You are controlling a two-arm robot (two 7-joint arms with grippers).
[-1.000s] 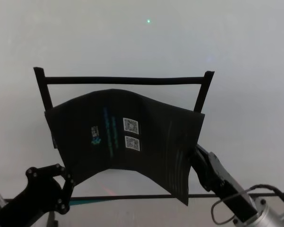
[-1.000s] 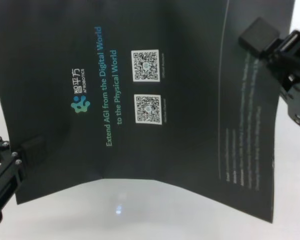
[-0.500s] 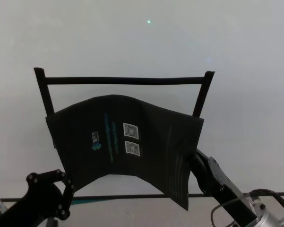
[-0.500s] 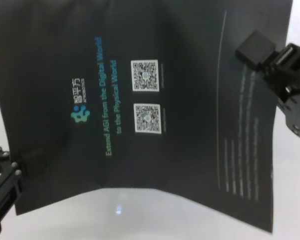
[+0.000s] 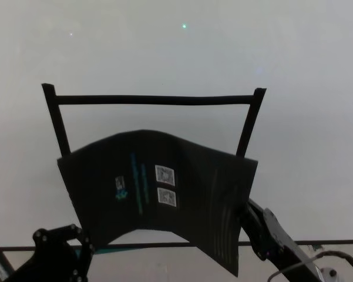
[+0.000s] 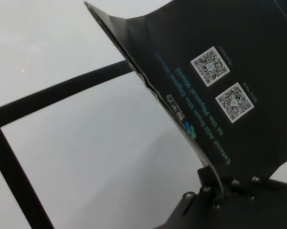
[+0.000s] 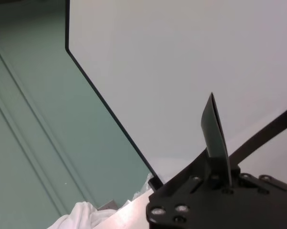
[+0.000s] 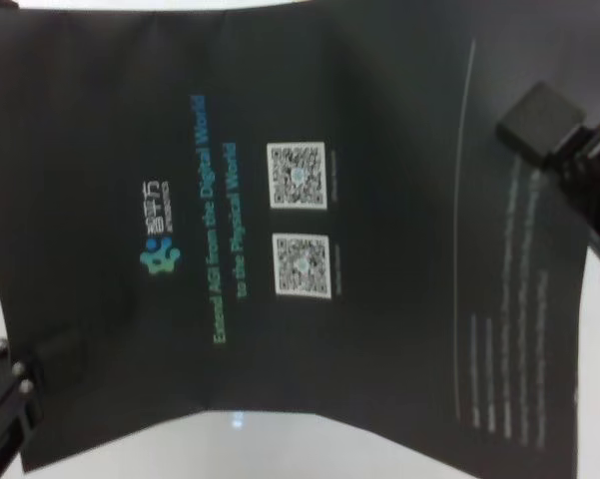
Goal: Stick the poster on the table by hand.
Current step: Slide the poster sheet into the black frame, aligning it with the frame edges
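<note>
The poster (image 5: 182, 176), a black sheet with teal text and two white QR codes, hangs curved above the white table (image 5: 164, 47), held by its near left corner and partway along its right edge. My left gripper (image 5: 77, 242) is shut on the poster's near left corner, and my right gripper (image 5: 248, 226) is shut on its near right edge. In the chest view the poster (image 8: 379, 200) fills most of the picture, with the left gripper (image 8: 42, 371) low on one side and the right gripper (image 8: 541, 122) high on the other. The wrist views show the poster's thin edge (image 6: 148, 81) (image 7: 215, 133) clamped in each gripper (image 6: 215, 188) (image 7: 220, 177).
Narrow black tape strips (image 5: 153, 100) form a frame on the table beyond the poster's far edge. The table's near edge (image 5: 323, 242) runs under my arms. In the right wrist view a green floor (image 7: 28, 119) and some white cloth (image 7: 86, 214) lie beyond the table's edge.
Both grippers have drawn back toward the table's near edge with the poster in them. More bare table now shows between the poster's far edge and the tape frame's far strip.
</note>
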